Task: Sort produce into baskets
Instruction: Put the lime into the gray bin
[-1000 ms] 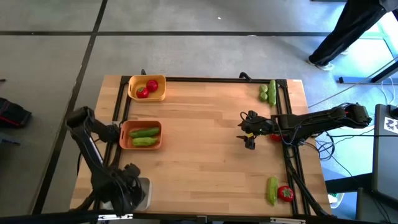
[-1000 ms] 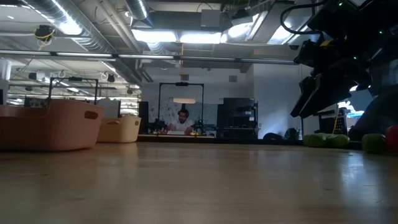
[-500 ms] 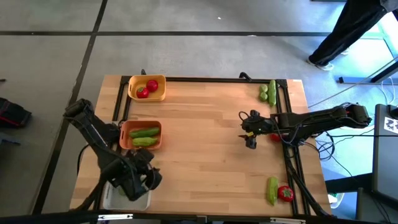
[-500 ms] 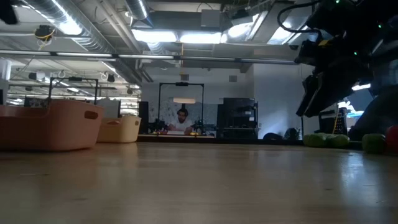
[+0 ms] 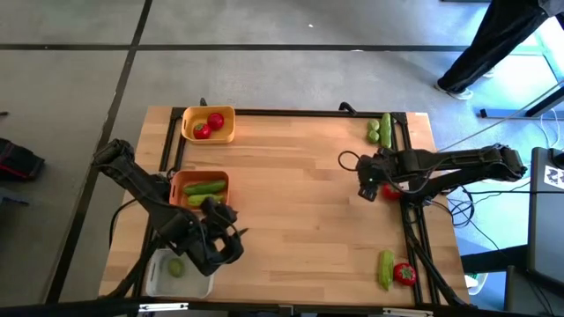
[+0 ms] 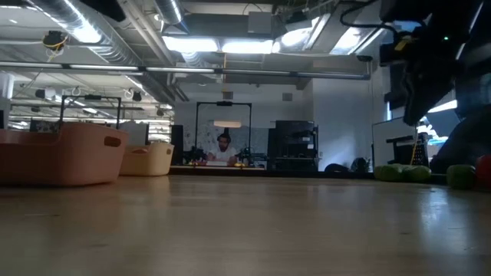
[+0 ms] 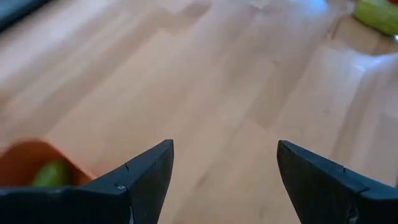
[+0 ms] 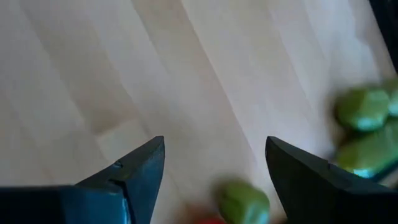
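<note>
Since a second ago the left gripper (image 5: 231,245) has swung away from the white basket (image 5: 157,280) at the table's near left corner, uncovering 1 lime (image 5: 176,268) lying inside it. It now hangs over bare wood just beside that basket, its fingers spread and holding nothing. The right gripper (image 5: 364,189) has pulled back toward the right edge, also spread and empty.

2 baskets sit along the left edge: a yellow basket (image 5: 224,134) at the far left corner with 2 tomatoes (image 5: 208,125), and an orange basket (image 5: 224,202) midway down with 2 cucumbers (image 5: 204,193).

Unsorted produce all lies along the right edge. A red tomato (image 5: 389,192) rests just beside the right gripper, on its outer side, partly hidden by the arm. A cucumber with limes (image 5: 380,130) sits at the far right corner, its long axis running along the right edge. Another cucumber (image 5: 385,269) touching a tomato (image 5: 404,274) lies at the near right corner, lined up the same way.

The right arm is clearly nearer every remaining piece, and the tomato next to it looks like the natural next pick.
</note>
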`<state>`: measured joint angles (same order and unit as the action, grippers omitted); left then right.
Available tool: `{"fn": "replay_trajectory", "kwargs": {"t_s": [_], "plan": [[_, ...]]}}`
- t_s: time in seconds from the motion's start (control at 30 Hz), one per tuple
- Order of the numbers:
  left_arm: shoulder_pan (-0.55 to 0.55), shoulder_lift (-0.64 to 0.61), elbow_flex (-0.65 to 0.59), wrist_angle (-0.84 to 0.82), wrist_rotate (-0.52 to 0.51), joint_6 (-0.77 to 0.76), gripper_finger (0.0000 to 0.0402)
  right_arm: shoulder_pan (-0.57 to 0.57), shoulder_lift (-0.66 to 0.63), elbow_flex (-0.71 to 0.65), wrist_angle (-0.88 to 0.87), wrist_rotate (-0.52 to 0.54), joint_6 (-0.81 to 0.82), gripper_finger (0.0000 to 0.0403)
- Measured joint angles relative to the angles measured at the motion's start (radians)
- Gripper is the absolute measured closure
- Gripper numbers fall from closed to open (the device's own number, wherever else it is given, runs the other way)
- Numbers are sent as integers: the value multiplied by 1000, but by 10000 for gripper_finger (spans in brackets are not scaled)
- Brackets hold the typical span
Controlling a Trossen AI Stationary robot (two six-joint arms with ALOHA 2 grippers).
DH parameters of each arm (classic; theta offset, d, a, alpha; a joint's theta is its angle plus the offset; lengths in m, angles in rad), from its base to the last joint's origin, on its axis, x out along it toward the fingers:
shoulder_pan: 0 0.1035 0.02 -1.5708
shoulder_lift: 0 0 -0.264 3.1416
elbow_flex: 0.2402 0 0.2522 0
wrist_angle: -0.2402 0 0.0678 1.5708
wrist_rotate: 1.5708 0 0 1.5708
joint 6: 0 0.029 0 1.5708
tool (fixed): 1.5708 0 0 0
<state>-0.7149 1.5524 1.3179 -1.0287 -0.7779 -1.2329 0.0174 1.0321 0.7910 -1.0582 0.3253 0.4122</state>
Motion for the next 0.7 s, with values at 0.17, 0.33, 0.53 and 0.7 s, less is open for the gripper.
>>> {"fn": "replay_trajectory", "kwargs": {"t_s": [0.17,0.33,0.53,0.7], "plan": [[13,0,-36,5,-47,32,123,-55,8,-14,-92,-3,62,134],[28,0,-92,22,-47,33,123,-154,49,-19,-124,-25,70,134],[40,0,-139,24,-48,31,123,-261,136,-19,-156,-69,55,134],[44,0,-149,26,-48,28,123,-319,218,-19,-186,-95,29,134]]}}
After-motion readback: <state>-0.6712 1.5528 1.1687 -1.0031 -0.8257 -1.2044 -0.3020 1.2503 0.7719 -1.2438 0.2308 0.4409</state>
